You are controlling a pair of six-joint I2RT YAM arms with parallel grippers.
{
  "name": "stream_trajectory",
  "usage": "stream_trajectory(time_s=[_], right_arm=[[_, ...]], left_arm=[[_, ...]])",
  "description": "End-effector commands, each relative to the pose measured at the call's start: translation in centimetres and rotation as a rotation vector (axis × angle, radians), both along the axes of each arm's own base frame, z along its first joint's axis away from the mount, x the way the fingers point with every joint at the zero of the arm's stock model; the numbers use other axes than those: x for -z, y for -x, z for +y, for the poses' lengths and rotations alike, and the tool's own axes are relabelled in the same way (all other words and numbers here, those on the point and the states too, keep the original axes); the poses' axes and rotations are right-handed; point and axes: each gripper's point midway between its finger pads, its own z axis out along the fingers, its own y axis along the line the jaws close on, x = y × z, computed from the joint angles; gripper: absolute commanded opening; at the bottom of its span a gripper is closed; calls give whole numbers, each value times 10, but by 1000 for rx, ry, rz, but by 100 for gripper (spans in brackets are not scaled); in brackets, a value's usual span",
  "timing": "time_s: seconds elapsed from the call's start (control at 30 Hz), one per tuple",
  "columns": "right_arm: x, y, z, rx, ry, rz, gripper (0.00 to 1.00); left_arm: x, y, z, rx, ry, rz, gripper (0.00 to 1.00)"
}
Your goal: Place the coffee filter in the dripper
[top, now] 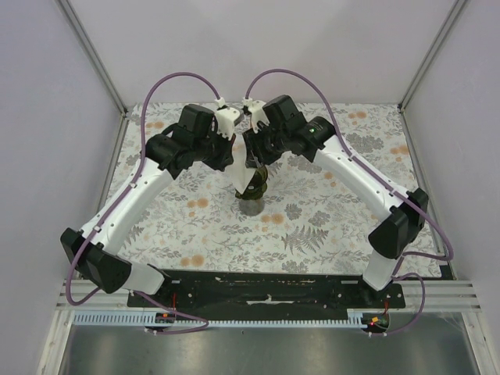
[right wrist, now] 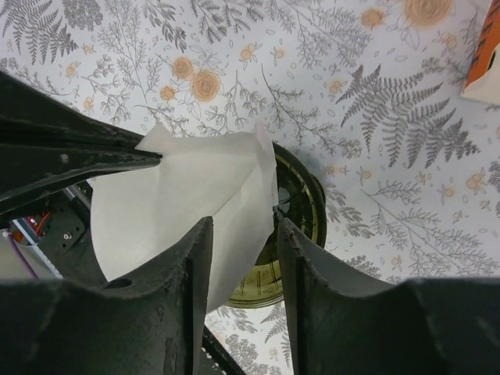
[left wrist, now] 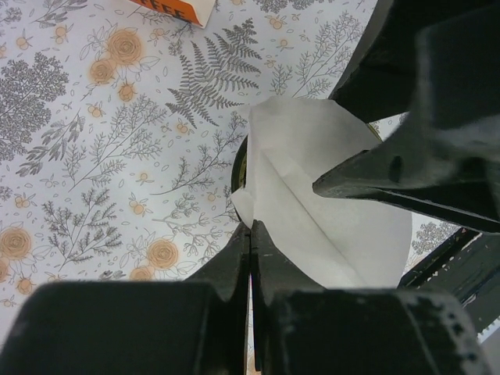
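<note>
White paper of the coffee filter (right wrist: 187,191) hangs just above the dripper (right wrist: 303,195) and covers much of its ribbed rim; we cannot tell whether the two touch. We read the left gripper (left wrist: 250,234) as fully closed, its fingertips pinching one edge of the paper. We read the right gripper (right wrist: 244,234) as partly open: its jaws stand apart with an edge of the filter in the gap, not clamped. Both wrists crowd together over the dripper in the overhead view. Floral cloth (top: 328,226) lies flat on either side of the dripper, out to the enclosure walls (top: 55,117). An orange-and-cream pack (right wrist: 486,66) lies well apart from the dripper.
</note>
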Motion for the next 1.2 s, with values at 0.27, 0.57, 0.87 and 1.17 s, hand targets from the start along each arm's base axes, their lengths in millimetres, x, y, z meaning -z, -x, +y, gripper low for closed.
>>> stream_trajectory(time_s=[0.27, 0.57, 0.87, 1.17], right_arm=[[-106, 33, 16, -183, -328, -388, 35], [-33, 18, 37, -109, -267, -161, 0], [13, -8, 6, 40, -52, -149, 0], [41, 3, 9, -80, 91, -158, 0]], left_arm=[[-13, 0, -10, -40, 77, 36, 2], [-14, 1, -12, -44, 90, 50, 2], [-14, -6, -4, -81, 81, 32, 2], [-22, -5, -3, -112, 153, 66, 45]])
